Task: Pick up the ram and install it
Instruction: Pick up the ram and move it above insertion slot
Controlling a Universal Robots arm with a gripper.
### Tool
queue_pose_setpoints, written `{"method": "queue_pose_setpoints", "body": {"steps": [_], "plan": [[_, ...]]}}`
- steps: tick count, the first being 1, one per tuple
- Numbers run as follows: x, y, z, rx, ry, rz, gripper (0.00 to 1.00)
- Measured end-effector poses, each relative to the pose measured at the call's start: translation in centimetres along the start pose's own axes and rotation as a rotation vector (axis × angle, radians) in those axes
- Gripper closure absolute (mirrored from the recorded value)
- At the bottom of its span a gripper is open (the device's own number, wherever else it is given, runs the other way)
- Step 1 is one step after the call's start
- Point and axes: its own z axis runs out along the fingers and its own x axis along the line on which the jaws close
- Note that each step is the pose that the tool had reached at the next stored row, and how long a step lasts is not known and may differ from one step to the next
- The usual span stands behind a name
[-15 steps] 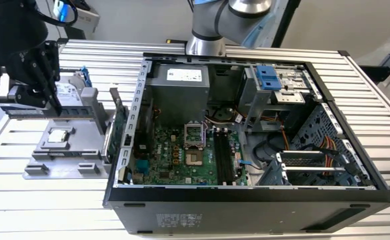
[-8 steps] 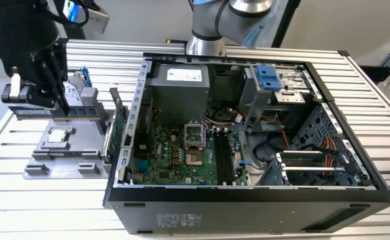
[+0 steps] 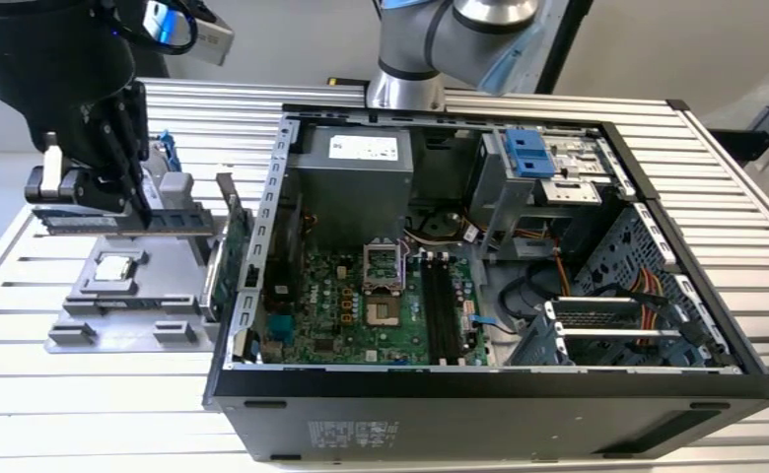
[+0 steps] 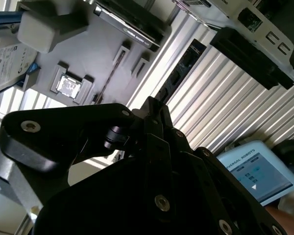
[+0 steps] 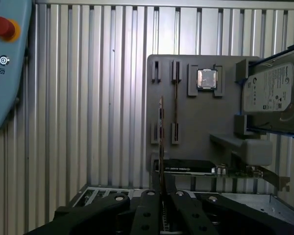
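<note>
The ram [image 3: 148,221] is a thin blue stick lying level just above the grey holder tray [image 3: 82,330], at the exterior view's left. My gripper [image 3: 96,209] is shut on it from above. In the first wrist view the ram [image 5: 160,137] shows edge-on, running out from between my gripper [image 5: 160,193] fingers, beside a second ram stick in the tray's holders. The open computer case [image 3: 490,394] lies to the exterior view's right, with the motherboard's black slots [image 3: 440,315] bare. In the second wrist view the ram sticks out past the black gripper fingertips.
On the tray stand a green expansion card [image 3: 234,251], a silver hard drive [image 5: 272,93] with blue rails and a small square chip [image 5: 207,78]. A teach pendant [image 5: 5,63] with a red button lies on the ribbed metal table [image 5: 88,122].
</note>
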Motion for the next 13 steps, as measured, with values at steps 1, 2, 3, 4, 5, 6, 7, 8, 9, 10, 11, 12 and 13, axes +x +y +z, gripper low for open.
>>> {"method": "queue_pose_setpoints", "body": {"steps": [1,2,3,4,5,6,7,8,9,10,11,12,13], "plan": [[0.0,-0.14,0.0,0.0,0.0,0.0,1.0],[0.0,-0.29,-0.01,0.0,0.0,0.0,1.0],[0.0,-0.43,-0.01,0.0001,0.0,0.0,1.0],[0.01,-0.58,-0.01,0.0001,-0.0001,0.0,1.0],[0.01,-0.72,-0.02,0.0,0.0,0.0,1.0],[0.01,-0.86,-0.02,0.0,0.0,0.0,1.0],[0.01,-1.0,-0.03,0.0,0.0,0.0,1.0],[0.01,-1.14,-0.03,0.0,0.0,0.0,1.0],[0.01,-1.29,-0.03,0.0,0.0,0.0,1.0],[0.02,-1.42,-0.04,0.0,0.0,0.0,1.0],[0.02,-1.57,-0.04,0.0,0.0,0.0,1.0],[0.02,-1.71,-0.04,0.0001,-0.0001,0.0,1.0],[0.02,-1.86,-0.05,0.0,0.0,0.0,1.0]]}}
